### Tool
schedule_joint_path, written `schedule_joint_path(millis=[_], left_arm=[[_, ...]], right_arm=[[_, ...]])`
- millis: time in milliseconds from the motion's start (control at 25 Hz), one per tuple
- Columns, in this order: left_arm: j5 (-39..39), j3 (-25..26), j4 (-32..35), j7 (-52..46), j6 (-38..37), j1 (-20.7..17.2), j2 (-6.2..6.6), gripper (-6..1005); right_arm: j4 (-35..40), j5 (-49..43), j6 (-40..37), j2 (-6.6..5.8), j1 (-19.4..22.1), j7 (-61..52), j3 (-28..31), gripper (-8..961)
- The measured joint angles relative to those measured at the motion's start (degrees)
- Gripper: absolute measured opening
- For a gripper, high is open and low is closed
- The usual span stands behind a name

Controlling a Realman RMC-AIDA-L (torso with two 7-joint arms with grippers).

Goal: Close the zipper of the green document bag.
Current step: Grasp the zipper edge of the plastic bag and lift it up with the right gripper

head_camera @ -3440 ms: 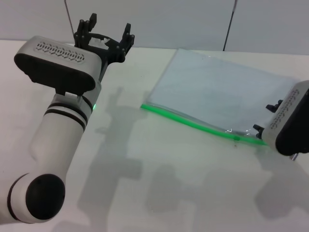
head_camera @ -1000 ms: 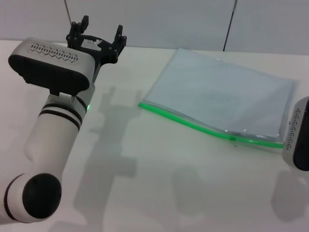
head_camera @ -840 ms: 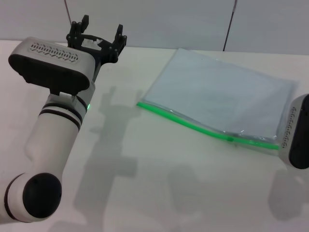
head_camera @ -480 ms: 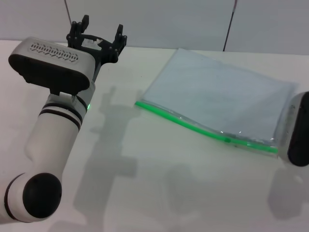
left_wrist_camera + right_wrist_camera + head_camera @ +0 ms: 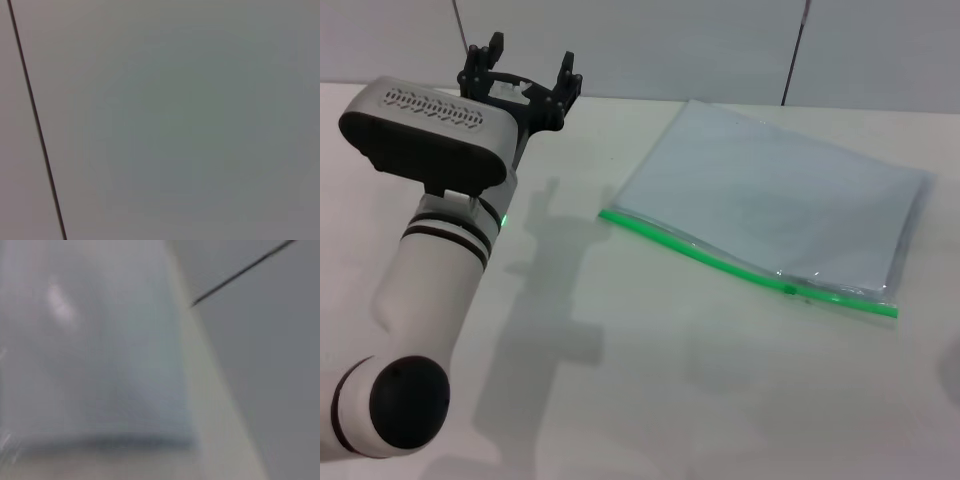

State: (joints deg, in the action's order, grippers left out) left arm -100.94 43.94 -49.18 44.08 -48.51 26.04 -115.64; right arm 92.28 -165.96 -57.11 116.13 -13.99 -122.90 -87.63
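The green document bag (image 5: 770,195) lies flat on the white table (image 5: 620,380), right of centre, a translucent pale blue-grey pouch. Its zipper (image 5: 720,262) is the bright green strip along the near long edge, running from the left corner down to the right corner. A tiny dark slider tab (image 5: 788,290) sits on the strip, nearer its right end. My left gripper (image 5: 527,62) is raised at the far left of the table, open and holding nothing, well away from the bag. My right gripper shows in no view.
My left arm (image 5: 435,250) fills the left side of the head view. A grey wall (image 5: 720,45) with dark vertical seams stands behind the table. The left wrist view shows only the wall (image 5: 175,125). The right wrist view is a blur of pale surface and wall.
My right arm has pulled away to the right and left the head view. The bag has slid slightly left, its right end swinging nearer. The left arm holds still.
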Motion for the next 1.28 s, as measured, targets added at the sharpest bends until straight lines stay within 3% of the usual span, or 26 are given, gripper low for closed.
schedule_joint_path(millis=[360,440,520,840,1080,1280], left_arm=[[0.5,0.0,-0.2,-0.1,-0.3,0.5,-0.1,816],[0.5,0.0,-0.2,-0.1,-0.4,0.6,-0.11,816],[0.5,0.0,-0.2,-0.1,-0.4,0.8,-0.2,815],[0.5,0.0,-0.1,-0.1,-0.5,1.4,-0.38,815],[0.3,0.0,0.0,0.1,-0.6,1.5,-0.45,816],[0.2,0.0,0.0,0.1,-0.7,1.6,-0.46,816]], right_arm=[[-2.0,0.6,21.1,0.15,2.0,-14.0,-9.6,490],[-1.9,0.6,25.0,0.14,2.6,-17.2,-10.8,380],[-2.0,1.8,30.1,0.15,3.2,-21.0,-11.4,382],[-4.0,24.0,51.8,-0.21,6.1,-24.8,-11.5,393],[-6.0,32.9,52.3,-0.3,3.6,-24.8,-10.1,393],[-6.1,33.0,51.9,-0.29,2.6,-24.5,-10.3,390]])
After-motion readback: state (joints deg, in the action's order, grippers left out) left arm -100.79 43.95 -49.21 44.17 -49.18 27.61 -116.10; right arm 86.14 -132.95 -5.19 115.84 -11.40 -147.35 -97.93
